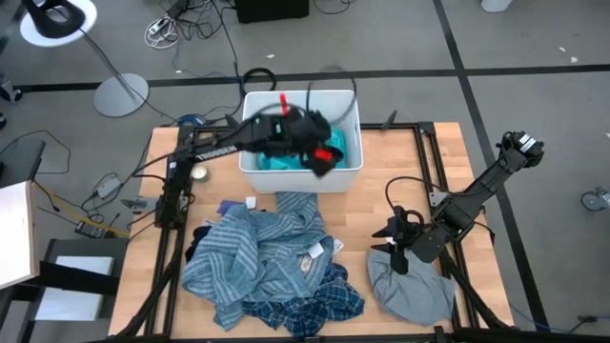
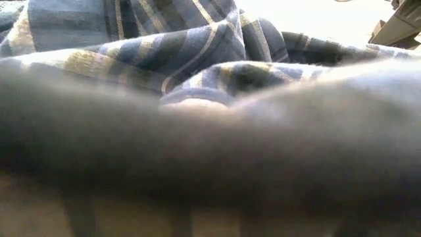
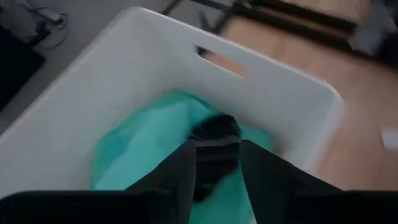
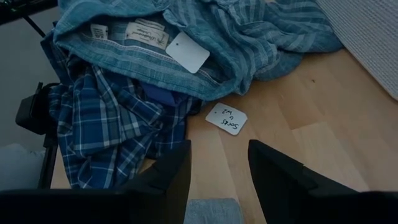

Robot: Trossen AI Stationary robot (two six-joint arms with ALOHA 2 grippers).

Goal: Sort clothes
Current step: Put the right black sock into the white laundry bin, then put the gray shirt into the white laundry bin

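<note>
My left gripper [image 1: 319, 157] hangs over the white bin [image 1: 255, 167] at the table's far side, part open. A turquoise garment [image 3: 149, 143] lies in the bin under it. My right gripper [image 4: 217, 171] is open above bare wood at the right, by the far left edge of the grey garment [image 1: 412, 286], which lies flat on the table. The blue-grey striped garment [image 1: 253, 252] lies in a heap over the blue-and-white plaid shirt [image 1: 324, 300] at the middle. Cloth [image 2: 197, 46] fills the low view. My left gripper comes from above and points down into the bin. The dark navy cloth shows at the fingertips, against the turquoise garment. Whether the two fingers hold any of it, and if so which part and how many layers, I cannot tell.
A white paper tag [image 4: 227, 118] lies on the wood by the pile. Black frame rails [image 1: 424, 162] run along the table's sides. There is bare wood between the pile and the grey garment [image 1: 357, 229].
</note>
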